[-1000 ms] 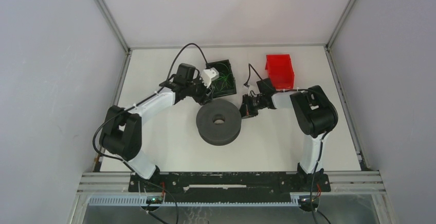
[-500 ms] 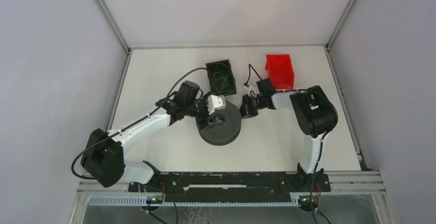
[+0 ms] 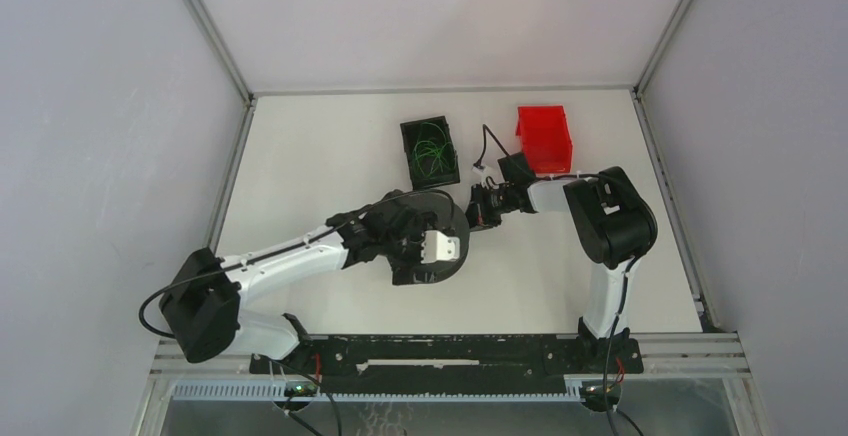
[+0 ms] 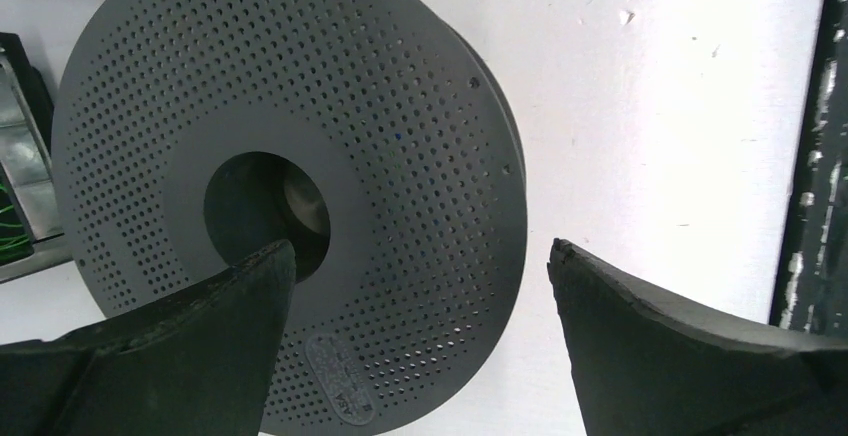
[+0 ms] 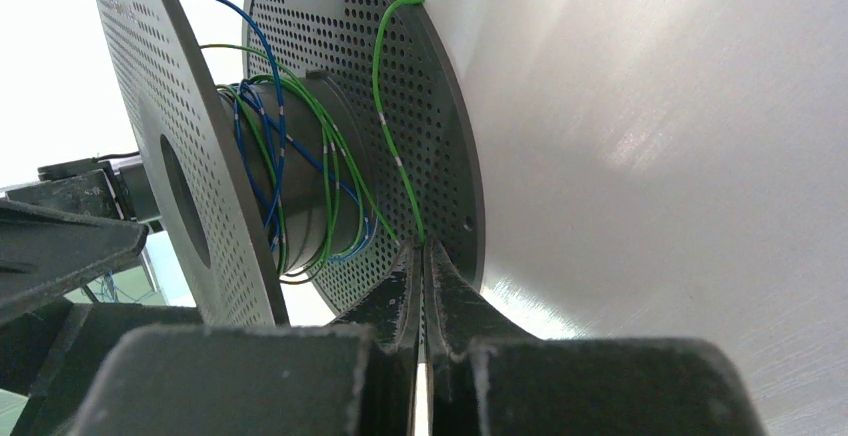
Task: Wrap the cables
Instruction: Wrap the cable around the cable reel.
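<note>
A dark grey perforated spool point(image 3: 452, 218) lies flat mid-table. Thin green and blue cables point(image 5: 290, 171) are wound round its core. One green cable point(image 5: 385, 106) runs over the flange edge down into my right gripper point(image 5: 422, 249), which is shut on it at the spool's right rim point(image 3: 478, 208). My left gripper point(image 4: 420, 248) hangs open above the spool's top flange point(image 4: 400, 156); one finger is by the hub hole point(image 4: 262, 208) and the other is beyond the rim. In the top view it point(image 3: 422, 259) covers the spool's near side. More green cables point(image 3: 431, 148) lie loose in a black tray.
The black tray point(image 3: 408, 156) stands behind the spool. A red bin point(image 3: 543, 138) sits at the back right, close to the right arm. A black rail point(image 4: 815, 156) runs along the table's near edge.
My left arm has swung from the black tray toward the near side, over the spool, and its jaws have opened wide. The right gripper has stayed shut at the spool's rim.
</note>
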Robot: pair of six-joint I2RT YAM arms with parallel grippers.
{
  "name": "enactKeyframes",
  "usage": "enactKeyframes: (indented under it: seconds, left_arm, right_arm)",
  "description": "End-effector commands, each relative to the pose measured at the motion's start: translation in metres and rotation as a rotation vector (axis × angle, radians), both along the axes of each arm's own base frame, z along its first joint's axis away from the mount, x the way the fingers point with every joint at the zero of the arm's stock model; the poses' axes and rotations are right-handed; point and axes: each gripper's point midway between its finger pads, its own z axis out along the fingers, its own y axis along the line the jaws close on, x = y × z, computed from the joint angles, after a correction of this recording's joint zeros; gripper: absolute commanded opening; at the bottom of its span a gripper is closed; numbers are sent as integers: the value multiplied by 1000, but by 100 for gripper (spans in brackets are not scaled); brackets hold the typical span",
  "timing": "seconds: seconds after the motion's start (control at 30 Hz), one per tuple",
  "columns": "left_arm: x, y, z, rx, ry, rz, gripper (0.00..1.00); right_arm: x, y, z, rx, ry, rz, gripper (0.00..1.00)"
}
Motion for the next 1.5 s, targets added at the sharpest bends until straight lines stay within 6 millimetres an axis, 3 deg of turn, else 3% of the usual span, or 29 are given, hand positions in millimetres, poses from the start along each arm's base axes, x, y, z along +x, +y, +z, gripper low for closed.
enactKeyframes:
  seconds: [0.0,0.23,0.5,0.77,1.0,1.17,1.47]
  left_arm:
    - [10,5,-5,48,-79,0,100]
    - [38,13,-6,97,-121,92,96]
    - [79,26,-5,104,-155,188,93]
    - [100,34,-7,115,-161,245,92]
    - [108,34,-4,104,-168,283,93]
    - [104,35,-4,98,-158,282,94]
    - [92,36,4,67,-136,272,97]
  right_arm:
    - [9,2,18,20,-83,5,3]
    - [17,4,23,27,-94,0,3]
    - [52,2,34,34,-151,-20,3]
    - [69,4,28,26,-143,-25,3]
    - [81,2,25,32,-129,-42,8]
    - [87,-3,33,34,-132,-44,27]
    - [85,-35,49,30,-138,-26,37]
